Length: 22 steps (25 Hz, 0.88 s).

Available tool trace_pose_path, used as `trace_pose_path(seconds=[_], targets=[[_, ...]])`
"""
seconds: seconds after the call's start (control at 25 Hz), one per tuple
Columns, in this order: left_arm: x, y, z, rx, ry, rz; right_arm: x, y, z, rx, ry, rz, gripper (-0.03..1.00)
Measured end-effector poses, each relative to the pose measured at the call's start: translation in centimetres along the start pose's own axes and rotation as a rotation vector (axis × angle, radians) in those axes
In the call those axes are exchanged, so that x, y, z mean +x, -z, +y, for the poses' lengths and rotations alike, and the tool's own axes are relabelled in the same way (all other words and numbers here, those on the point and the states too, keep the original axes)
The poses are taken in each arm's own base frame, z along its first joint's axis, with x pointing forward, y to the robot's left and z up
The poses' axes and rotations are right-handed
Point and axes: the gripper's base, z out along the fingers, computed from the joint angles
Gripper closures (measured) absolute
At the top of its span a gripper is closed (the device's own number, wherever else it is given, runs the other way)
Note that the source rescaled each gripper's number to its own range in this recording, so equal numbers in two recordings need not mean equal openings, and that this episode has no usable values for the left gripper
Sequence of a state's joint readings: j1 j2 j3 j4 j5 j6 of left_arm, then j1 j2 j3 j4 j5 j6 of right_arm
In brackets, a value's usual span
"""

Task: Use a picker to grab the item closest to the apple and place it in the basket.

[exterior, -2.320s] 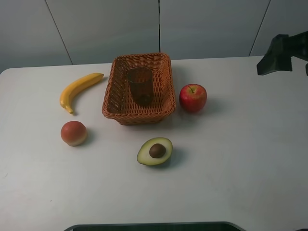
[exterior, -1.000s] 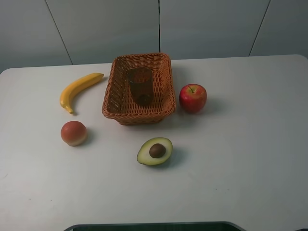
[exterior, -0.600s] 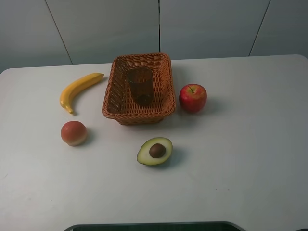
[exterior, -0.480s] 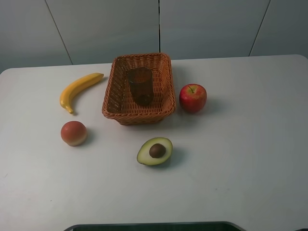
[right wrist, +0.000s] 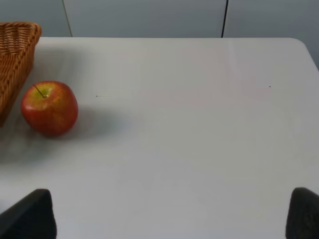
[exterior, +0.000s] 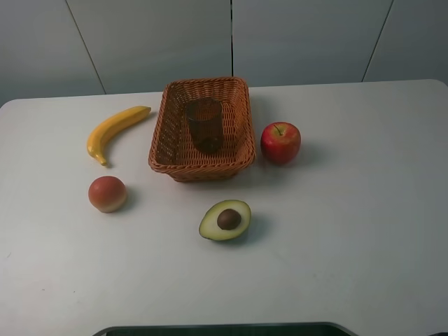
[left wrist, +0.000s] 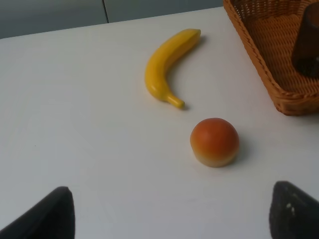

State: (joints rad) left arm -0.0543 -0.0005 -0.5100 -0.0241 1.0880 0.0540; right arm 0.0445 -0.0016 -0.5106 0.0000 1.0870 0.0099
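1. The left end effector [left wrist: 169, 219] shows only as 2 dark fingertips in the lower corners of its wrist view, set far apart, so it stands wide and holds nothing. The right end effector [right wrist: 172, 214] looks the same in its own wrist view: 2 dark tips in the lower corners, wide, empty. Neither appears in the high view.

2. The apple [exterior: 281, 142] sits right of centre in the high view, just beside the right wall of the basket [exterior: 241, 140]. A dark cup [exterior: 204, 124] already stands inside the basket.

3. Of the loose items, the avocado half [exterior: 225, 220] lies nearest the apple, below and left of it near the frame's centre, cut face up with the brown pit [exterior: 228, 218] showing. The peach [exterior: 107, 193] and banana [exterior: 114, 131] lie well apart on the left.

4. The avocado half looks like a light, stiff replica with a smooth, probably slippery skin. It likely rests on its rounded back and may rock or slide on the white surface [exterior: 350, 231].

5. The best hold is probably across its narrower width, fingers on the 2 curved flanks below the rim, coming from above.
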Motion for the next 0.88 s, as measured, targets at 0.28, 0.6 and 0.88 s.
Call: trace_pose_path(seconds=[0.28,0.6,0.88], targets=[[0.00,0.00,0.00,0.000,0.000,0.000,0.00,0.01,0.45,-0.049,-0.005,0.000,-0.03],[0.00,0.00,0.00,0.000,0.000,0.000,0.02,0.01,0.49,-0.053,-0.005,0.002,-0.03],[0.00,0.00,0.00,0.000,0.000,0.000,0.02,0.01,0.49,-0.053,-0.005,0.002,-0.03]])
